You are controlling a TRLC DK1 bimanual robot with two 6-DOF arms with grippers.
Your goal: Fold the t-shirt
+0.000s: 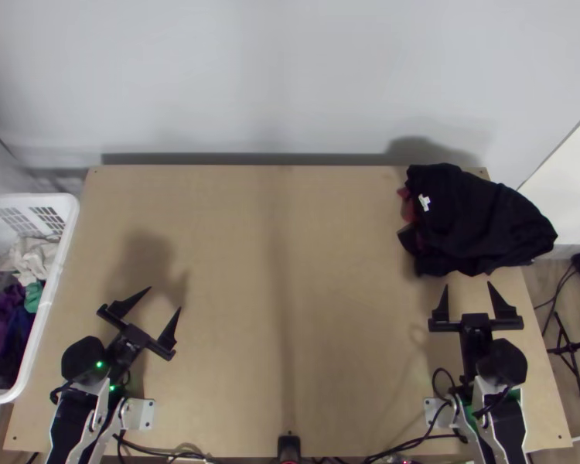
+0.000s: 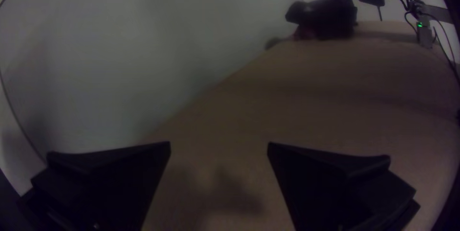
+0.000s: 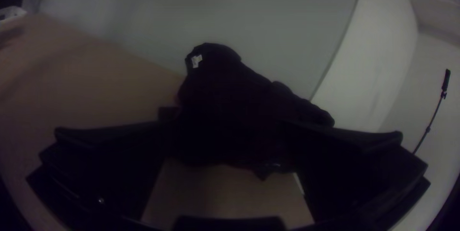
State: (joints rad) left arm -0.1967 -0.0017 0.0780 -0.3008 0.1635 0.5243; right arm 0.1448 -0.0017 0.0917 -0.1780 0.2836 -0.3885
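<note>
Lying bunched at the upper right of the top view, the dark cloth heap point(image 1: 475, 232) is supported by the bench point(image 1: 290, 309), and its right end is extended past the edge. A white label point(image 1: 424, 202) is exposed near its upper left. Both of the 2 tools are spread: the left tool point(image 1: 165, 298) is held at lower left, the right tool point(image 1: 468, 284) at lower right, near the heap. Mixed clothes are contained in a white basket point(image 1: 49, 301) at the left edge.
</note>
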